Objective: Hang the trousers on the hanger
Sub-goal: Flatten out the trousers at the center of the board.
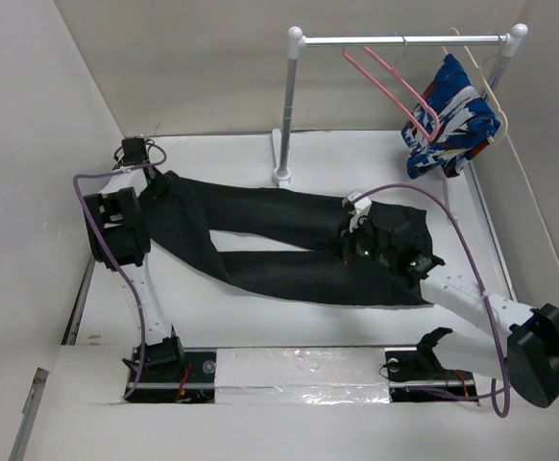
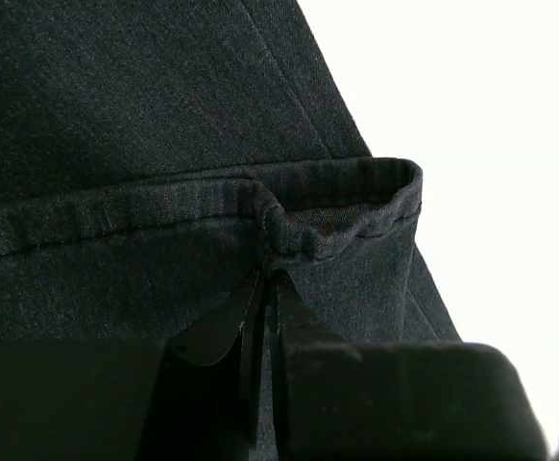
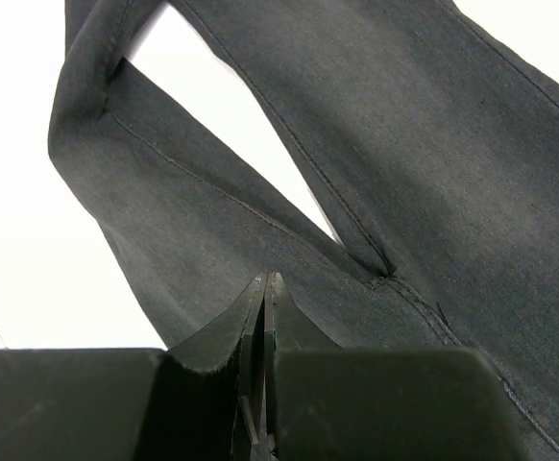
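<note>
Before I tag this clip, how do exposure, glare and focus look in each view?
Top external: even light, soft shadows, glare on the shiny tape, trousers almost featureless black. Left wrist: hem stitching sharp, table blown out white, left gripper an underexposed silhouette. Right wrist: seams sharp, table likewise washed out, right gripper dark too.

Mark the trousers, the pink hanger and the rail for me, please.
Trousers (image 1: 260, 206): top view, middle of the far leg.
Pink hanger (image 1: 395, 75): top view, on one sloping arm.
Rail (image 1: 328, 41): top view, on the horizontal bar, left of the hangers.
</note>
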